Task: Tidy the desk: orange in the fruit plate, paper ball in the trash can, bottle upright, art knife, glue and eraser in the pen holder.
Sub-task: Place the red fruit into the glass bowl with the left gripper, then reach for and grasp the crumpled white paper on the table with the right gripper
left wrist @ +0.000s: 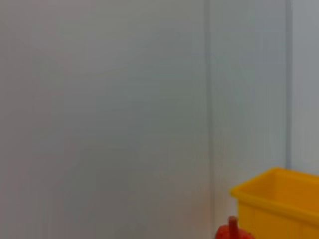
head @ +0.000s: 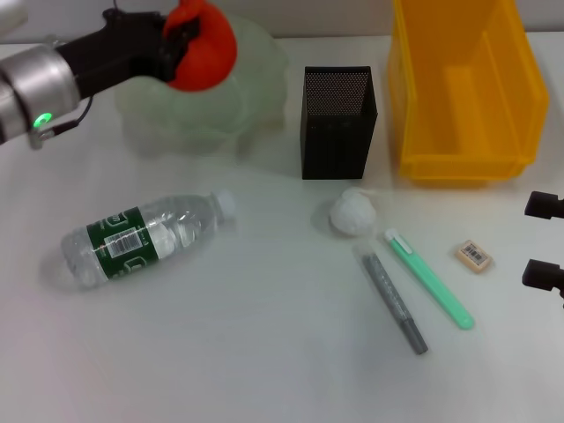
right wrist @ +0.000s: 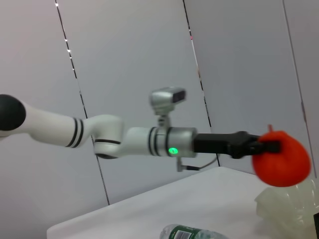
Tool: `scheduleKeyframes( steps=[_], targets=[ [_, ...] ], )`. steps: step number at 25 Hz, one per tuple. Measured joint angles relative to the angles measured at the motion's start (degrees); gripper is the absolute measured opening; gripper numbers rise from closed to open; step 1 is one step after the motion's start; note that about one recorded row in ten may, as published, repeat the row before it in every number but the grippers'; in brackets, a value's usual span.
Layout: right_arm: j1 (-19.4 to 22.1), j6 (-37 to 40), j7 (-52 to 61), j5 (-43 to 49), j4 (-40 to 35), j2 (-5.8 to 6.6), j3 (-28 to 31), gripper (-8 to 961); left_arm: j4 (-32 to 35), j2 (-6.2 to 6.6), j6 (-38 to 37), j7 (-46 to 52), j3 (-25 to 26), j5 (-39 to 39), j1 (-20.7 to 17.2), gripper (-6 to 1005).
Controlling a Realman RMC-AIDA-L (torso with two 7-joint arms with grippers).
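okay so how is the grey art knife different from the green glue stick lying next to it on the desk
The art knife is grey and metallic-looking with a darker end nearest the robot; the glue is mint green with a white tip at its far end. The art knife lies closer to the bottle, the glue closer to the eraser. Both are slim sticks lying flat, roughly parallel and apart, neither yet in the pen holder.

A plain white counter (head: 247,352) is sitting against pale grey panelled walls (right wrist: 124,55), thin vertical seams (left wrist: 208,99) running between panels and catching small glints of light.
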State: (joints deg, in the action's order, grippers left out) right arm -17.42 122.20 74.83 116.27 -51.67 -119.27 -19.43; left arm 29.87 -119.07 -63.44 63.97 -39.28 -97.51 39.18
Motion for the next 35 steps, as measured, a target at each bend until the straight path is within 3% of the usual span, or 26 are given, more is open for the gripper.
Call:
scheduleKeyframes(
  steps=[8, 9, 10, 19, 24, 28, 31, 32, 33, 34, 35],
  targets=[
    [-0.52, -0.23, -0.07, 0.03, 0.54, 0.0, -0.82, 835, -2.6, -0.07, 8.58, 0.47, -1.62, 1.87, 2.81, 58],
    [-0.52, -0.3, -0.16, 0.03, 0.61, 0.0, -0.89, 835, -3.42, -0.12, 12.23, 0.53, -2.66, 4.54, 3.13, 58],
    [-0.52, -0.51, -0.43, 0.04, 0.73, 0.0, -0.87, 835, -4.05, -0.09, 15.04, 0.52, -4.48, 6.7, 3.33, 83],
    [-0.82, -2.03, -1.33, 0.04, 2.42, 0.0, -0.88, 835, -3.92, 0.0, 14.32, 0.83, -4.75, 6.74, 3.08, 340],
    [-1.57, -2.69, -0.8, 0.03, 2.54, 0.0, -0.79, 835, -0.86, 0.68, 1.78, 3.86, -5.68, 5.53, 0.01, 528],
    [-2.85, -2.63, 4.6, 0.04, -0.55, 0.04, -0.84, 835, 7.1, 1.28, -13.99, 8.09, -9.88, 4.58, -6.64, 710],
    [-3.77, -2.29, 12.07, 0.17, -6.4, 0.0, -2.51, 835, 11.82, 2.13, -24.57, 9.69, -12.04, 4.52, -11.54, 859],
    [-3.93, -2.26, 15.51, 0.17, -9.3, -0.02, -3.8, 834, 11.82, 2.13, -24.57, 9.69, -12.04, 4.52, -11.54, 859],
    [-4.1, -2.38, 19.08, 0.23, -12.6, -0.05, -5.4, 834, 13.97, 3.07, -31.99, 10.09, -12.81, 4.37, -14.52, 859],
    [-4.32, -2.56, 22.63, 0.53, -15.69, -0.04, -6.98, 834, 14.47, 3.4, -34.46, 10.08, -12.95, 4.26, -15.42, 859],
    [-5.03, -3.0, 30.57, 2.28, -22.79, 0.01, -11.1, 834, 14.72, 3.69, -36.45, 10.04, -12.96, 4.2, -16.31, 859]
  ],
)
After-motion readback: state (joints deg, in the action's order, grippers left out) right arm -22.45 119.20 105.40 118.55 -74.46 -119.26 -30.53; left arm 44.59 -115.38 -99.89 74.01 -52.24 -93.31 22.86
